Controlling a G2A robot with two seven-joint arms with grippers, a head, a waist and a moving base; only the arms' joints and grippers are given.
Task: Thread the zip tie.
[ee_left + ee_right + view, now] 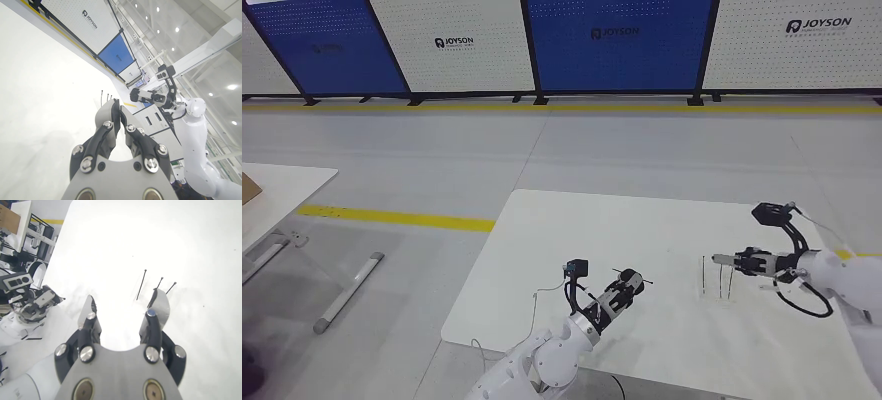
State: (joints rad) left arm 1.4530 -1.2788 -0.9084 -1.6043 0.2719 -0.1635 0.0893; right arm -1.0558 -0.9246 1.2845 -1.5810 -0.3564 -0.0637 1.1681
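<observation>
Right gripper (123, 297), wide open and empty, sits beside the zip ties (141, 284); I should straddle one only. Left gripper (119, 106): closed, holding a zip tie.

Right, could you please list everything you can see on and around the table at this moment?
zip ties: three, black, lying side by side on the table, just ahead of the right gripper
table: one, white, under both arms
side table: one, white, across the floor to one side
brown board: one, on the side table
partition panels: several, blue and white, along the back of the room
floor lines: two, yellow, one along the panels, one running up to the table
left gripper: grey and black, shut, holding a zip tie, apart from the other zip ties
right gripper: grey and black, open, holding nothing, by the zip ties
</observation>
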